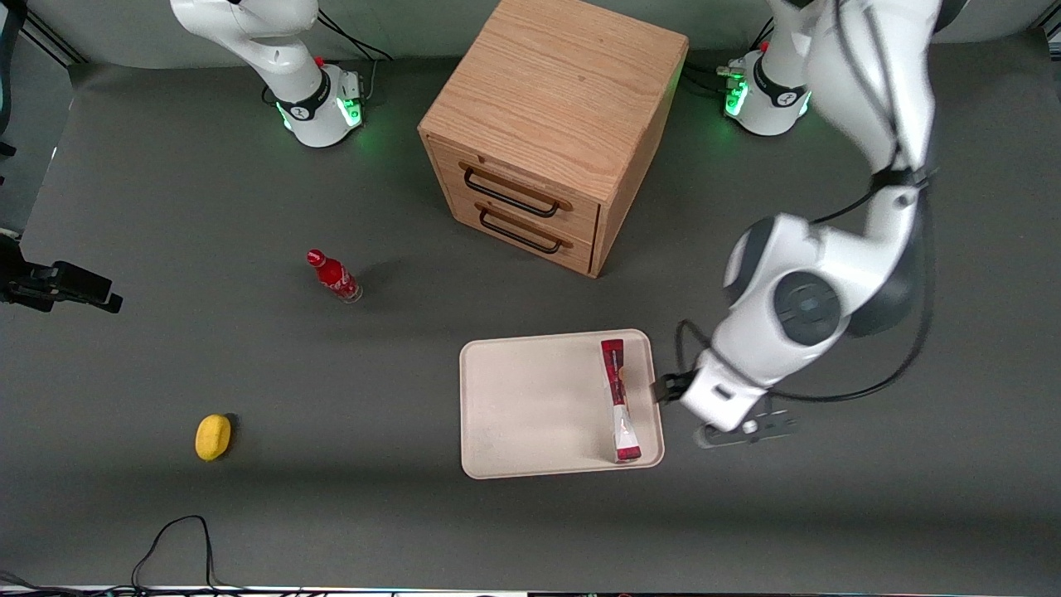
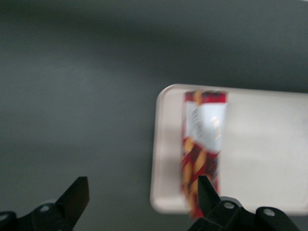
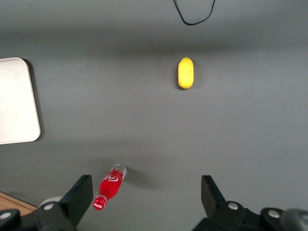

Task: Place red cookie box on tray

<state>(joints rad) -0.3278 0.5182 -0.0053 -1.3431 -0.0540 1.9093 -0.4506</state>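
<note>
Red cookie box (image 1: pixel 619 398) is seen lying flat in the tray (image 1: pixel 530 398), along its working-arm edge | end effector (image 2: pixel 139 199) is spread, empty, held just beside tray | placement judged done; only retreat left.

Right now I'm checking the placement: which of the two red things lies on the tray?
The red cookie box, flat along the tray edge beside the open gripper. The red bottle stands on the table.

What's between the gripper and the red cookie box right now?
Only the tray rim and bare table. Front view: the gripper, jaws open, sits just off the tray's edge; the red cookie box lies on the tray along that edge.
</note>
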